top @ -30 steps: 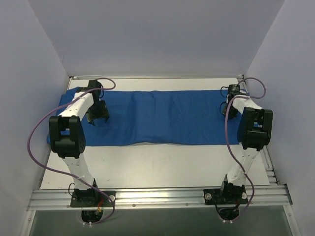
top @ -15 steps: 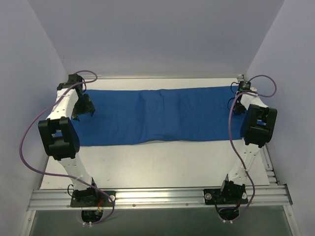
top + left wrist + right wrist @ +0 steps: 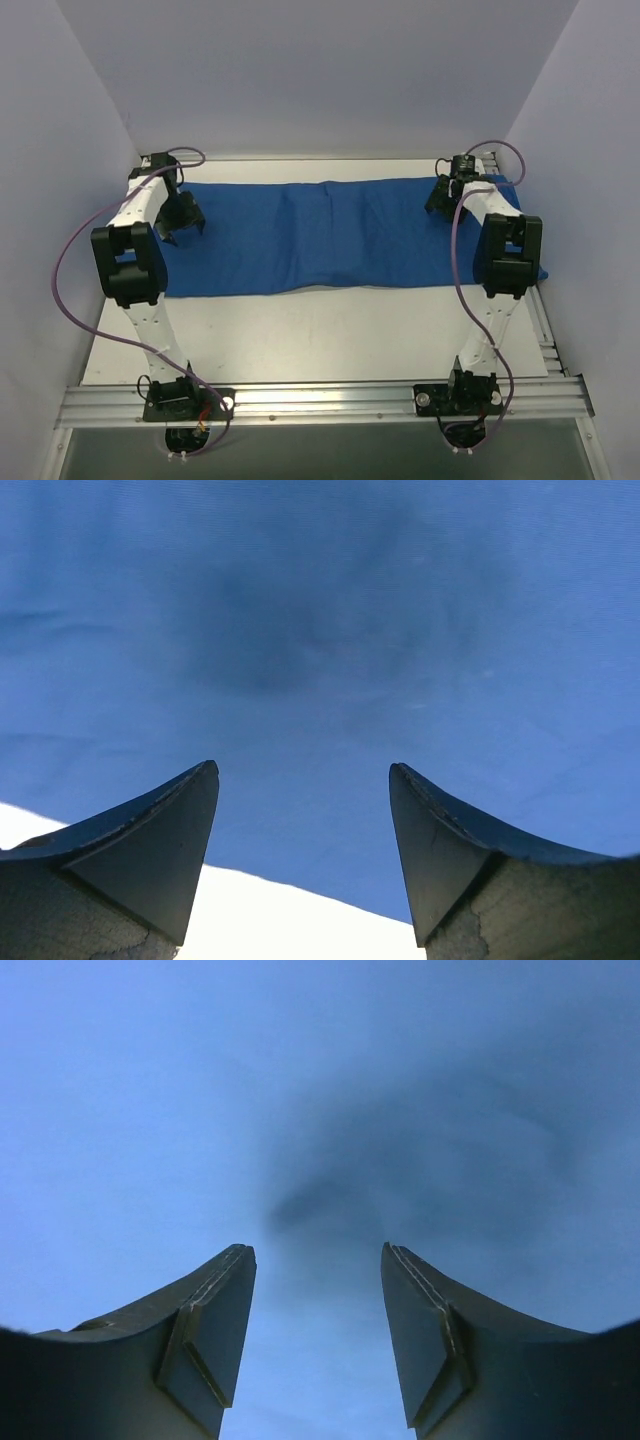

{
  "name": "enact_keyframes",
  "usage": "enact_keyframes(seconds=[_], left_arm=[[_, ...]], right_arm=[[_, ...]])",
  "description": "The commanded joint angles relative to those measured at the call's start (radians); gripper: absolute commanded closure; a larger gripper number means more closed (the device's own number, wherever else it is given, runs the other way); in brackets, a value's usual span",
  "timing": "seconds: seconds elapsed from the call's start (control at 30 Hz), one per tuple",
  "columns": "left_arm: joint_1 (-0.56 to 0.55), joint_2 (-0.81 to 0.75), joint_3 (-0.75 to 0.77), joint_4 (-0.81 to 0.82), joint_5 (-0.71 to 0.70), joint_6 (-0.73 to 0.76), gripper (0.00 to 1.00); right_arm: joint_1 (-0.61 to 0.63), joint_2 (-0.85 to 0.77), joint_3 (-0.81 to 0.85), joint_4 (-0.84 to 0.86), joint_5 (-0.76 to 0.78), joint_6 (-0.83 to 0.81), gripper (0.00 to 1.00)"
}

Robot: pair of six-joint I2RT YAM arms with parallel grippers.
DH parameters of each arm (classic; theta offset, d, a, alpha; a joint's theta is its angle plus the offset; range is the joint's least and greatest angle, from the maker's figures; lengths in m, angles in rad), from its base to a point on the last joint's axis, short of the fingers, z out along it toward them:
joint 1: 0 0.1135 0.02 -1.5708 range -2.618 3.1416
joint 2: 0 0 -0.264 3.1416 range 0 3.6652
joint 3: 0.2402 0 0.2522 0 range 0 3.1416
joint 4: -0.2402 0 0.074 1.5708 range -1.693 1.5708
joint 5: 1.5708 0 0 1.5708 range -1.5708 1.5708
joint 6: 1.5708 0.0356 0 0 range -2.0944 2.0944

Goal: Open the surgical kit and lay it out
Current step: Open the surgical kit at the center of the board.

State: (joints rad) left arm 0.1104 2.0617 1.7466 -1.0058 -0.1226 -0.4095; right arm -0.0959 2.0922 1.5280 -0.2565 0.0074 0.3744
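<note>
On the left side of the worktop [image 3: 320, 340], found the left gripper [image 3: 185, 220] poised over the left end of the royal-blue cloth wrap [image 3: 330, 235], jaws spread wide and holding nothing. Saw only blue fabric and a sliver of pale surface beneath them in the wrist view. Had swung outward toward the left wall over the last second, widening a little more on the way.

Across the middle, saw the cloth wrap lying flat as one long strip along the far half of the worktop, with faint creases near its centre and its left edge drawn further right than a second earlier. Saw no steel tray and no ring-handled instruments anywhere; could not tell whether anything lay under the fabric.

At the right, found the right gripper [image 3: 440, 195] over the far right part of the cloth, jaws parted and empty, after being clenched shut half a second before while out near the right wall. Noted the cloth's right end reaching past the right arm, further than before.

Judged that release to close a stretching pull: wrap apparently spread open and let go at both ends, contents yet to be brought out and arranged.
</note>
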Motion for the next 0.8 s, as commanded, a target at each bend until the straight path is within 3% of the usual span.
enact_keyframes(seconds=[0.0,0.1,0.23,0.43,0.53,0.77], left_arm=[[-0.005,0.034,0.030,0.051,0.090,-0.044,0.22],[-0.005,0.049,-0.004,0.118,0.123,-0.052,0.22],[0.003,0.118,0.040,0.090,0.120,-0.057,0.23],[0.002,0.097,0.105,0.111,0.090,-0.020,0.23],[-0.023,0.074,0.131,0.084,0.089,-0.009,0.23],[-0.043,0.008,-0.001,0.138,0.178,-0.015,0.23]], right_arm=[[0.027,-0.014,0.095,0.075,-0.173,0.044,0.46],[0.071,0.037,0.167,0.117,-0.215,0.031,0.44],[0.088,0.089,0.265,0.080,-0.097,0.049,0.45],[0.041,0.042,0.231,0.247,0.053,0.009,0.46],[-0.016,0.081,0.314,0.240,0.127,0.006,0.47],[-0.111,0.245,0.485,0.191,0.149,-0.006,0.54]])
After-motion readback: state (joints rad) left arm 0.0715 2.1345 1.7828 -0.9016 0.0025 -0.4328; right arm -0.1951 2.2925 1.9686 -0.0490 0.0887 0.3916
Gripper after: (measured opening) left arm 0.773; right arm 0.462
